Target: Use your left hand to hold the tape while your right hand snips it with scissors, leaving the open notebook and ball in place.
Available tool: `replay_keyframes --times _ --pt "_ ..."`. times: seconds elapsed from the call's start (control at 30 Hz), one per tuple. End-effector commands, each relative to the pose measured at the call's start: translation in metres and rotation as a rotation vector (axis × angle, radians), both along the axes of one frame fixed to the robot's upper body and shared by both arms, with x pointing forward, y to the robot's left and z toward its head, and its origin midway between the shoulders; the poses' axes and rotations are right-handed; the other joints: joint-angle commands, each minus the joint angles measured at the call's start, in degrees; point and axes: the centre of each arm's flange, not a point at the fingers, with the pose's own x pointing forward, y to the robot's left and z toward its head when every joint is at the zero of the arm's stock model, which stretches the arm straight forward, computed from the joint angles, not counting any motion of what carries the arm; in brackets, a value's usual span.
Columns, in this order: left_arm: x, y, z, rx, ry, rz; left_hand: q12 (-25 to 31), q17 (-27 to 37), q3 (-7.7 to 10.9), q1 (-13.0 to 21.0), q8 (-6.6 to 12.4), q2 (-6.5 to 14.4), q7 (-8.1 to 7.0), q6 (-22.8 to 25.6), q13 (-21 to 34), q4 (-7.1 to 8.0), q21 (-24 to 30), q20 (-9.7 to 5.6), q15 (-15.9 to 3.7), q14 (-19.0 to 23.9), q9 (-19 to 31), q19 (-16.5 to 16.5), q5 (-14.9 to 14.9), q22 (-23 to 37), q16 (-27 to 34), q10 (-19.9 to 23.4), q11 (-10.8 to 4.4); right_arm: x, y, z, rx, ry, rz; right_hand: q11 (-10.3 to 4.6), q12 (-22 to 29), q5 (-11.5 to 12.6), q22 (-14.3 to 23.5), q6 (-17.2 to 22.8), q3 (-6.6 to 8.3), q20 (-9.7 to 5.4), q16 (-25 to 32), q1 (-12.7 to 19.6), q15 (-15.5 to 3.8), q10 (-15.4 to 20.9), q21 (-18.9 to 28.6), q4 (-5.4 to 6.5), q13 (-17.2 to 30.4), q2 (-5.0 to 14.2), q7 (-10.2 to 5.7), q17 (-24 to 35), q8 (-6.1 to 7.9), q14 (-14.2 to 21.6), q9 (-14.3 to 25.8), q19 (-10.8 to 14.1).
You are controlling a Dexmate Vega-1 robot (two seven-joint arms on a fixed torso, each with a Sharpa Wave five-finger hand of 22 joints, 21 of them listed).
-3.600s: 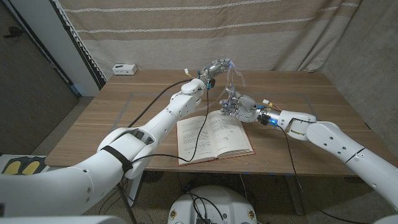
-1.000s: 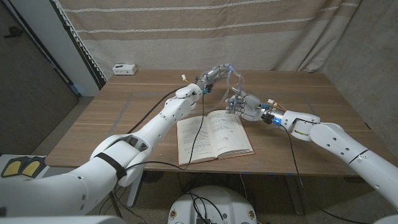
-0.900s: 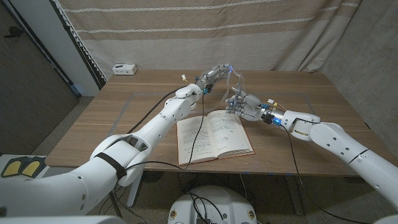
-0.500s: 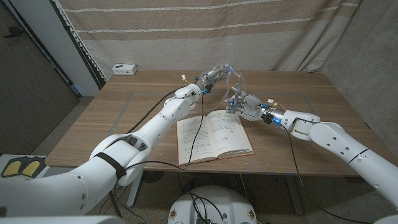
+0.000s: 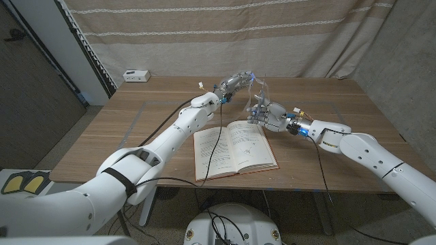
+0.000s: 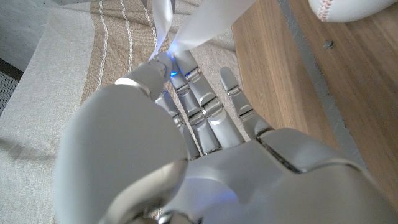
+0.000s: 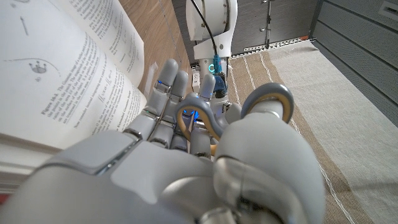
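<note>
My left hand [image 5: 236, 81] is raised over the far middle of the table and pinches a clear strip of tape [image 5: 259, 86] that hangs down from its fingertips [image 6: 163, 61]. In the left wrist view the tape [image 6: 205, 22] runs away from the pinch. Just below and in front of the strip, my right hand [image 5: 270, 116] grips the scissors [image 7: 268, 94] by their grey and orange loops, blades pointing toward the tape. The open notebook [image 5: 231, 146] lies at the table's near middle, its page [image 7: 62, 74] beside my right hand. A white ball [image 6: 348, 7] sits on the wood by my left hand.
A small white box [image 5: 136, 75] stands at the table's far left corner. A striped curtain [image 5: 225, 34] hangs behind the table. Cables trail along both arms, the left arm's over the notebook. My left arm [image 7: 211, 25] shows beyond my right hand's fingers.
My right hand with the scissors has shifted slightly. My left hand keeps its pinch and has barely moved.
</note>
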Motion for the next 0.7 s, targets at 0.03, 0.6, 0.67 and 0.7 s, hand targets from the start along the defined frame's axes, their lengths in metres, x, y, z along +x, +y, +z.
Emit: replay_keyframes --times 0.03,0.6,0.67,0.7 --pt "0.0001 0.0016 -0.0021 0.003 0.005 -0.005 0.4 0.2 0.56 0.2 -0.03 -0.4 -0.07 0.5 0.2 -0.20 0.5 -6.98 -0.09 0.4 0.2 -0.2 0.1 0.0 0.6 2.5 -1.82 0.0004 -0.0021 0.0029 -0.001 -0.007 -0.008 0.15 0.1 -0.2 0.2 0.1 -0.16 0.14 0.0 0.0 0.04 0.3 -0.1 -0.33 0.2 0.06 0.17 0.3 -0.37 0.4 0.1 0.2" --pt "0.0020 0.0031 -0.0060 -0.003 0.016 0.001 0.5 0.2 0.80 0.2 -0.25 -0.5 -0.04 0.4 0.1 -0.22 1.0 -7.00 -0.08 0.5 0.1 -0.3 0.0 -0.3 0.6 2.7 -1.81 0.0008 0.0009 0.0022 -0.015 -0.003 0.005 -0.85 1.1 0.2 0.2 1.5 1.60 -0.33 0.4 3.2 -0.97 1.4 -0.6 -1.81 0.8 1.56 -0.32 0.0 -0.45 1.0 0.1 0.1" --pt "0.0020 0.0031 -0.0064 -0.003 0.017 0.000 0.5 0.2 0.83 0.1 -0.15 -0.5 0.04 0.7 0.1 -0.19 1.1 -7.00 -0.08 0.5 0.1 -0.3 0.0 -0.4 0.6 2.7 -1.80 0.0009 0.0008 0.0022 -0.014 -0.003 0.007 -0.96 0.9 0.3 0.2 1.7 2.08 -0.33 0.4 4.2 -1.33 1.6 -0.6 -2.27 0.3 1.92 -0.39 -0.2 -0.47 1.2 0.1 0.1" --pt "0.0021 0.0031 -0.0066 -0.003 0.017 0.000 0.5 0.2 0.85 0.1 -0.20 -0.5 0.01 0.7 0.1 -0.19 1.1 -7.00 -0.08 0.5 0.1 -0.4 0.0 -0.4 0.6 2.7 -1.80 0.0009 0.0009 0.0022 -0.015 -0.003 0.005 -1.07 0.9 0.4 0.2 1.8 2.24 -0.36 0.4 4.4 -1.34 1.7 -0.6 -2.37 0.3 2.09 -0.40 -0.3 -0.48 1.3 0.0 0.1"
